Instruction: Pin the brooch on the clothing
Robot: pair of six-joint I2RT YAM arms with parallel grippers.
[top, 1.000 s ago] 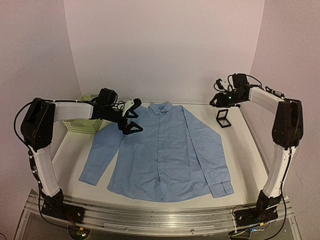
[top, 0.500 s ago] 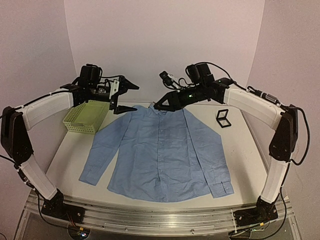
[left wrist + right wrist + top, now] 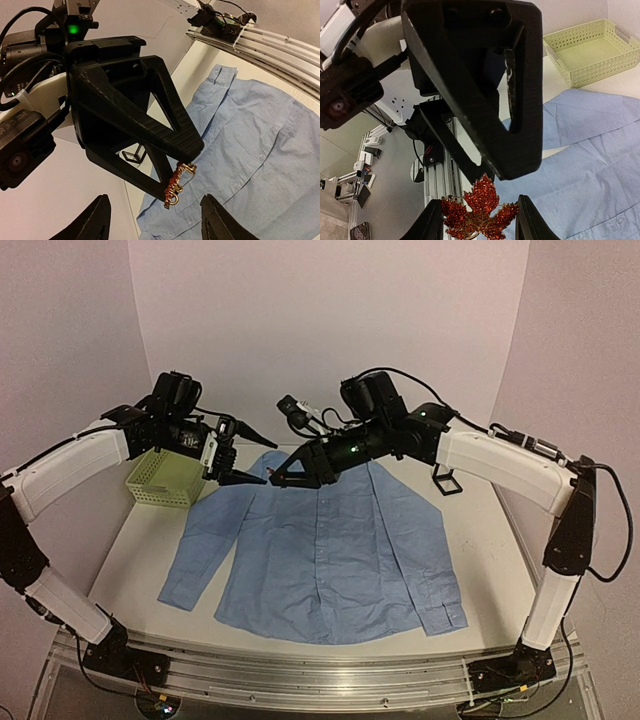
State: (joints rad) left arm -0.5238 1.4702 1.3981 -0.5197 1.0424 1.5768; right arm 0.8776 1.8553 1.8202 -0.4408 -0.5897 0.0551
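1. The right gripper (image 3: 278, 478) hangs in the air above the collar end of the shirt (image 3: 330, 550); its jaws are pinched on the brooch (image 3: 480, 206), which sits between the two fingertips.
2. In the right wrist view the brooch faces the camera as a red maple-like leaf with its lobes spread; a gold fitting shows along its lower edge.
3. In the left wrist view the same brooch shows edge-on, a thin red and gold strip at the very tip of the right gripper's black fingers; it is up in the air over the shirt's shoulder area and not touching the cloth.
4. The left gripper (image 3: 155, 225) faces the right one nearly tip to tip; its jaws stand spread and hold nothing; in its own wrist view the brooch appears in the gap between the two fingertips, ahead of them and apart from both.
5. The shirt lies flat on the table (image 3: 140, 550), front up and buttoned, collar toward the far wall; both sleeves run down along its sides, the one under the left arm angled a little outward.
6. A pale green basket (image 3: 165, 480) stands at the far left of the table, near the shirt's shoulder on that side; the left arm crosses above part of it.
7. A small black box (image 3: 447, 480) stands at the far right, just beside the shirt's other shoulder; it is well apart from both grippers.
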